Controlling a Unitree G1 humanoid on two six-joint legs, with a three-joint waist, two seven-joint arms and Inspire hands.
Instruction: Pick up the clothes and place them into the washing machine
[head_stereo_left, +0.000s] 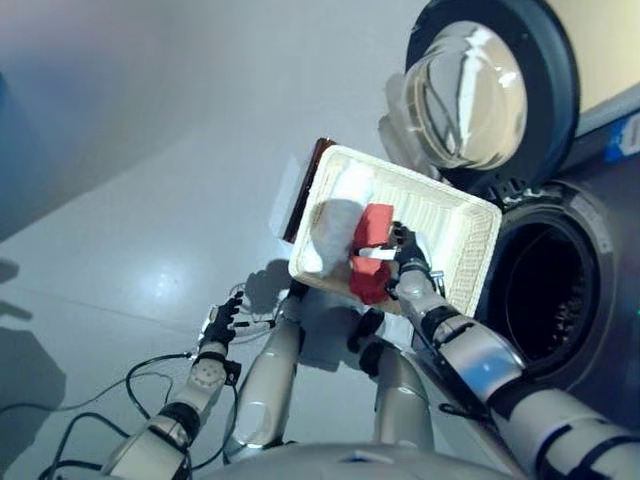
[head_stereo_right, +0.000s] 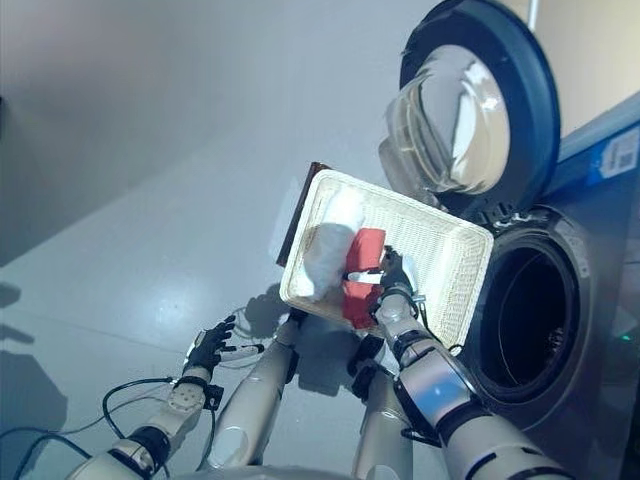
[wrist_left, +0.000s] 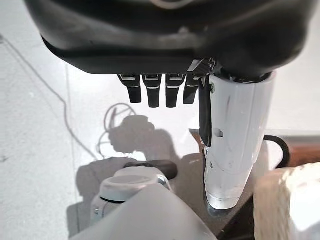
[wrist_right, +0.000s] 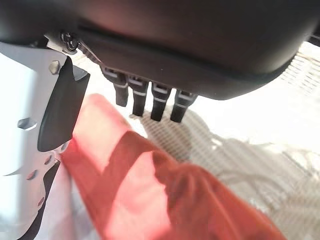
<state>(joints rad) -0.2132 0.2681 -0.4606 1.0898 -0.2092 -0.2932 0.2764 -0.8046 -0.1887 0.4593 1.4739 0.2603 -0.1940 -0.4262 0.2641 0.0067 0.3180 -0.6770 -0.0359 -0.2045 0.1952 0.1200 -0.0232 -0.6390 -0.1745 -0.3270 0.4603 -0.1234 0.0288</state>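
Note:
A white wicker basket (head_stereo_left: 455, 200) rests on a low dark brown box (head_stereo_left: 303, 190) beside the washing machine. A red cloth (head_stereo_left: 374, 226) and a white cloth (head_stereo_left: 338, 205) lie in it. My right hand (head_stereo_left: 410, 262) is over the basket. Its thumb and fingers are open over the red cloth, which shows close up in the right wrist view (wrist_right: 150, 195) between the white-covered thumb (wrist_right: 30, 125) and the fingers (wrist_right: 150, 100). My left hand (head_stereo_left: 220, 325) hangs low at the left over the floor, open and empty; its fingers (wrist_left: 155, 92) are relaxed.
The washing machine's round drum opening (head_stereo_left: 545, 290) is just right of the basket. Its glass door (head_stereo_left: 475, 95) stands swung open behind the basket. Grey floor (head_stereo_left: 130, 200) spreads to the left.

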